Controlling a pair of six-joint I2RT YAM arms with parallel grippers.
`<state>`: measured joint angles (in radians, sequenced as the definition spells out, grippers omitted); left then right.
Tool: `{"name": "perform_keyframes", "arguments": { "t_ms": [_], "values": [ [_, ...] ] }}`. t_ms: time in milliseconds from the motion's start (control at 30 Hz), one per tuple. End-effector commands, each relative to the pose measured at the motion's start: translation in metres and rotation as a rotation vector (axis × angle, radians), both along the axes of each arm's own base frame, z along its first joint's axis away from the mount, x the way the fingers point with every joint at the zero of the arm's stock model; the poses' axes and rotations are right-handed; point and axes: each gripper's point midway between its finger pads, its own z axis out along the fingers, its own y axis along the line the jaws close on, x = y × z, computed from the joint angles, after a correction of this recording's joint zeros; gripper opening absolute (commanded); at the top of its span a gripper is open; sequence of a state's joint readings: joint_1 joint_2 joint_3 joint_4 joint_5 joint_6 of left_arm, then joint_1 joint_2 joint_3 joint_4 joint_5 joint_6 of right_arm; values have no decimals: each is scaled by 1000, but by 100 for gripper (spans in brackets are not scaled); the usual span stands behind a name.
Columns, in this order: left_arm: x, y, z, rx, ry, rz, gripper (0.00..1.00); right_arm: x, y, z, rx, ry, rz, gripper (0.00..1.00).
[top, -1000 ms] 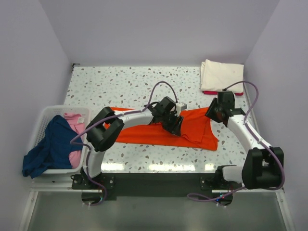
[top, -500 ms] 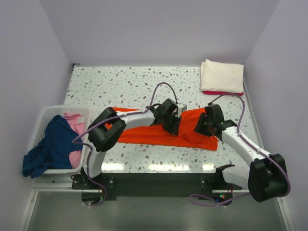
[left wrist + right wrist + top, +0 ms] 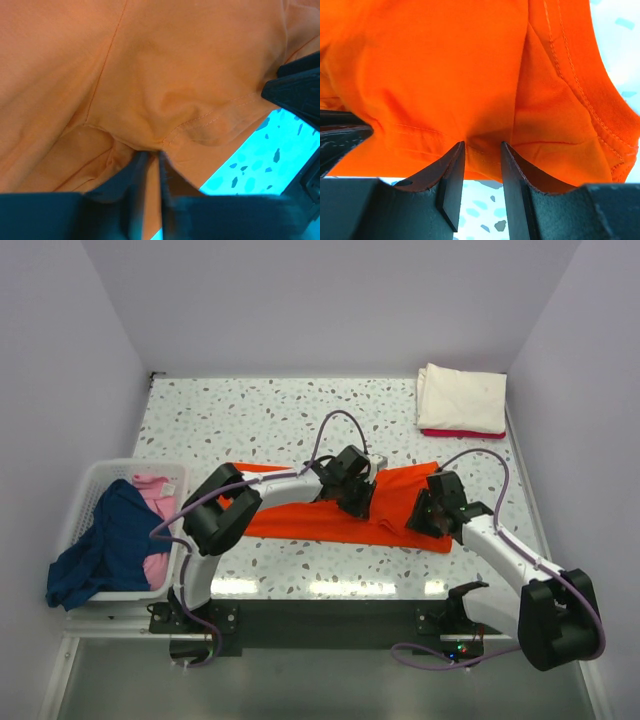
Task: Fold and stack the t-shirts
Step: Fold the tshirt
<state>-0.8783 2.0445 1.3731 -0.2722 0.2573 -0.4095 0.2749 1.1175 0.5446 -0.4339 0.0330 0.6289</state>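
Observation:
A bright orange t-shirt (image 3: 300, 522) lies half folded across the middle of the speckled table (image 3: 250, 420). My left gripper (image 3: 362, 502) is down on the shirt's middle. In the left wrist view the left gripper (image 3: 151, 159) is shut on a pinched ridge of the orange t-shirt (image 3: 165, 75) by a stitched hem. My right gripper (image 3: 425, 520) sits at the shirt's near right edge. Seen from the right wrist, that gripper (image 3: 481, 150) stands open with the hem of the orange t-shirt (image 3: 445, 65) between its fingertips. A cream-white t-shirt (image 3: 460, 398) lies folded on a red t-shirt (image 3: 450, 433) at the back right.
A white slatted basket (image 3: 100, 472) stands at the left edge holding a navy blue t-shirt (image 3: 105, 550) that hangs over its rim and a pink t-shirt (image 3: 155, 495). The two grippers are close together, and the right gripper's dark body (image 3: 300, 90) shows in the left wrist view.
My right arm has swung from the back right down to the orange shirt's near right edge. My left jaws have closed on the cloth. The shirt's right part is more bunched.

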Motion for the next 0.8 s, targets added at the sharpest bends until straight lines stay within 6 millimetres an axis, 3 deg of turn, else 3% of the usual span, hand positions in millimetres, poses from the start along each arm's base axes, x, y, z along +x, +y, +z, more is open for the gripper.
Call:
{"name": "perform_keyframes", "arguments": {
  "t_ms": [0, 133, 333, 767],
  "values": [
    [4, -12, 36, -80, -41, 1, 25, -1, 0, 0, 8, -18, -8, 39],
    [1, -15, 36, -85, -39, -7, 40, -6, -1, -8, 1, 4, -12, 37],
    [1, -17, 33, -73, -39, -5, 45, -10, -7, -13, -22, 26, -29, 28],
    [2, -21, 33, -52, -60, 2, 18, -12, -8, -16, -30, 34, -32, 27]
  ]
}}
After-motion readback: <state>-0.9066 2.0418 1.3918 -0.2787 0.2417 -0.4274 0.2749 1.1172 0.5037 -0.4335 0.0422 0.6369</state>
